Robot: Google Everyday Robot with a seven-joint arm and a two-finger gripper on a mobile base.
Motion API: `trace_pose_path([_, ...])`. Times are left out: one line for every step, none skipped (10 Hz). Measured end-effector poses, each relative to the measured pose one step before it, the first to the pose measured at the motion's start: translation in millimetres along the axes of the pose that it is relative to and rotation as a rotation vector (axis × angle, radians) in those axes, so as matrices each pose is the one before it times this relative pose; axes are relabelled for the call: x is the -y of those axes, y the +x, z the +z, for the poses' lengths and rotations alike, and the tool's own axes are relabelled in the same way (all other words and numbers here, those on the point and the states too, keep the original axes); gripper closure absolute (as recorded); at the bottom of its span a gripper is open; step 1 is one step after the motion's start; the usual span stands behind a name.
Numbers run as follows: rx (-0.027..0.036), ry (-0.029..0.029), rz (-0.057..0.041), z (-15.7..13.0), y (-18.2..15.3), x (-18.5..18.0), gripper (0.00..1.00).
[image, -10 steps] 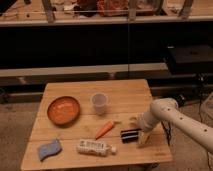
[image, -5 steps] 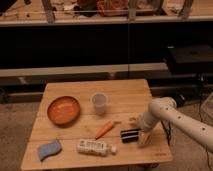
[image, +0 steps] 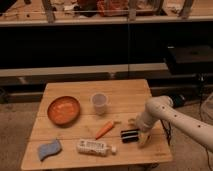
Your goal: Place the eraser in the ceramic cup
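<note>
We see a dim, warm scene with soft blur everywhere. The wooden table (image: 95, 125) and the white arm (image: 170, 114) catch the most light, while the space under the far shelf (image: 100, 20) is almost black. The gripper (image: 136, 131), near right on the table, melts into the lit wood there.

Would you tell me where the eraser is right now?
The eraser lies near the table's front right, just right of the carrot, with the gripper at its right end.

Gripper (image: 138, 134) low, white arm (image: 165, 112) bent.
</note>
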Motion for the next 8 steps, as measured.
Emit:
trace_pose_path([-0.00137,-0.00938,-0.00726,0.26,0.46,-2.08,0.2])
trace_pose_path([0.00348,-0.00379,-0.00467,0.78,-0.34,-0.2,0.2])
trace_pose_path([0.00318,-0.00288,-0.00492,0.47,-1.57,1.38,0.2])
trace_pose_path([0.00065,-0.00467,0.00147,0.04,0.76,-0.94,0.21])
trace_pose_path([0.0013,-0.00317,0.00379,0.13,0.99,-0.69,0.28])
trace_pose_path([0.00002,0.00008,0.00086,-0.07,0.3,0.06,0.31])
trace_pose_path([-0.0013,-0.00353,0.0109,0.63,1.66,-0.16,0.41])
trace_pose_path([-0.00106,-0.00096,0.00438,-0.04,0.36,0.36,0.41])
